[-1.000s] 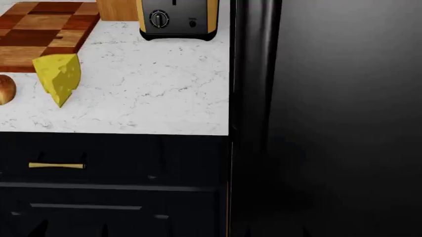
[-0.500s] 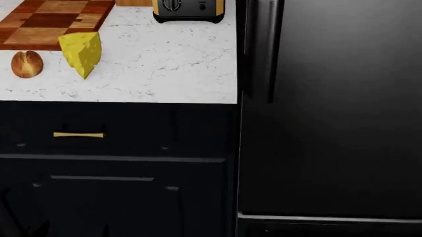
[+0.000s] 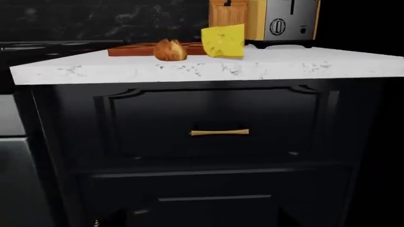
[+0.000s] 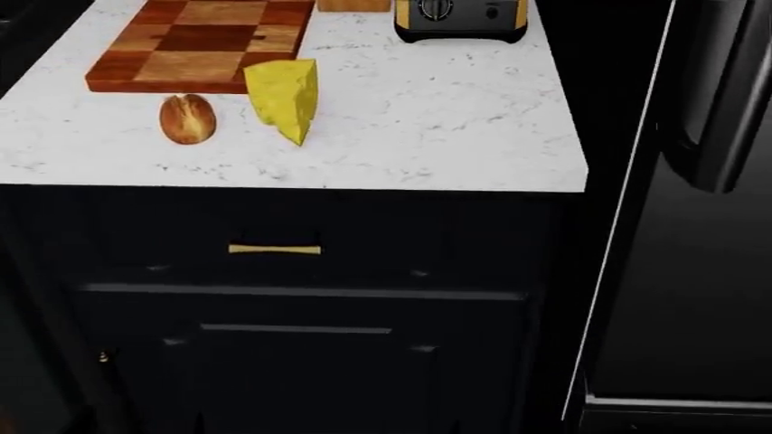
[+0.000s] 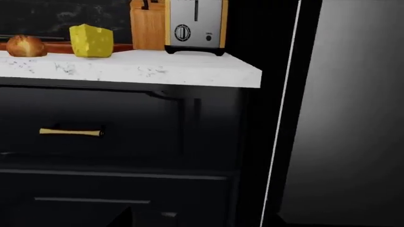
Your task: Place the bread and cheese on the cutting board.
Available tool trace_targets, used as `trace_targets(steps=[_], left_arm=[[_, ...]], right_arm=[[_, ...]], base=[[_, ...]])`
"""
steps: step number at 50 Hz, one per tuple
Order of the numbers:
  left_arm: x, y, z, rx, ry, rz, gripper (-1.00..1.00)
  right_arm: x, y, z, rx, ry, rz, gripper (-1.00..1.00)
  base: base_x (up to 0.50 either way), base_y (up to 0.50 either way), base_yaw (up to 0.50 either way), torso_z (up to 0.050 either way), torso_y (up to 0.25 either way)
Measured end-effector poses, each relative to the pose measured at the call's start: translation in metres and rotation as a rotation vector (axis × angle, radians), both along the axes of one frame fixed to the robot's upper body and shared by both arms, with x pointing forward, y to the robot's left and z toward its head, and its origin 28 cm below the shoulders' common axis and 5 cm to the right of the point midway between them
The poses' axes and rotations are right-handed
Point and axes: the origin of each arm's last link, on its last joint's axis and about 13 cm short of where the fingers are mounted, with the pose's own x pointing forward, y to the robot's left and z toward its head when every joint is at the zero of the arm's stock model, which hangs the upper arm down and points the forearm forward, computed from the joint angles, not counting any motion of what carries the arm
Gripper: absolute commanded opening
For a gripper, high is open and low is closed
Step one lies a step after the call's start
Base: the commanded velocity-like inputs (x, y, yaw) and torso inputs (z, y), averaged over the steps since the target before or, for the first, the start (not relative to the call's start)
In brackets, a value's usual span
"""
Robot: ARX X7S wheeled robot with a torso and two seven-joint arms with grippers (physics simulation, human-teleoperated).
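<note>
The bread [image 4: 188,118] lies on the white counter just in front of the checkered cutting board [image 4: 199,50], not on it. To the roll's right the cheese [image 4: 285,95] stands on the counter, at the board's front right corner. The left wrist view shows the bread [image 3: 170,50], cheese [image 3: 223,41] and board [image 3: 129,49] from low down; so does the right wrist view, with bread [image 5: 24,46] and cheese [image 5: 92,41]. Both arms hang below counter height facing the dark cabinet. My left gripper [image 3: 202,220] and right gripper [image 5: 205,220] show only as faint dark fingertips set wide apart, holding nothing.
A toaster [image 4: 461,18] and a light-wood knife block [image 4: 353,4] stand at the counter's back. Dark drawers with a brass handle [image 4: 275,249] fill the cabinet front. A black refrigerator [image 4: 688,226] stands close on the right.
The head view has swung left and down: the bread, cheese and board have moved towards the middle of the view, and the refrigerator takes up less of it.
</note>
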Motion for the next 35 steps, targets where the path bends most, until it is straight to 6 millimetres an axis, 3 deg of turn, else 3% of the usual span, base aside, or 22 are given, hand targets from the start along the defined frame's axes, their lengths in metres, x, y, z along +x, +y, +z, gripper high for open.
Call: trace_targets(steps=[14,20,28,35], left_arm=[[-0.0002,0.0001,-0.0004,-0.003,0.006,-0.006,1.00],[-0.0003,0.0011,0.0001,-0.003,0.006,-0.002,1.00],[-0.0005,0.0001,0.0000,-0.008,0.007,-0.004,1.00],[0.0004,0.0005,-0.0005,-0.001,0.014,0.003,1.00]], right_arm=[[0.0004,0.0010,-0.0003,0.009,-0.002,0.005,1.00],[-0.0010,0.0031,0.0024,0.010,-0.007,0.004,1.00],[-0.0011,0.0033,0.0035,-0.006,0.003,0.003,1.00],[-0.0017,0.0038,0.0039,0.006,0.002,0.000,1.00]], base=[[0.01,0.50,0.00,0.000,0.000],[0.00,0.00,0.00,0.000,0.000],[0.19,0.47,0.00,0.000,0.000],[0.10,0.00,0.00,0.000,0.000]])
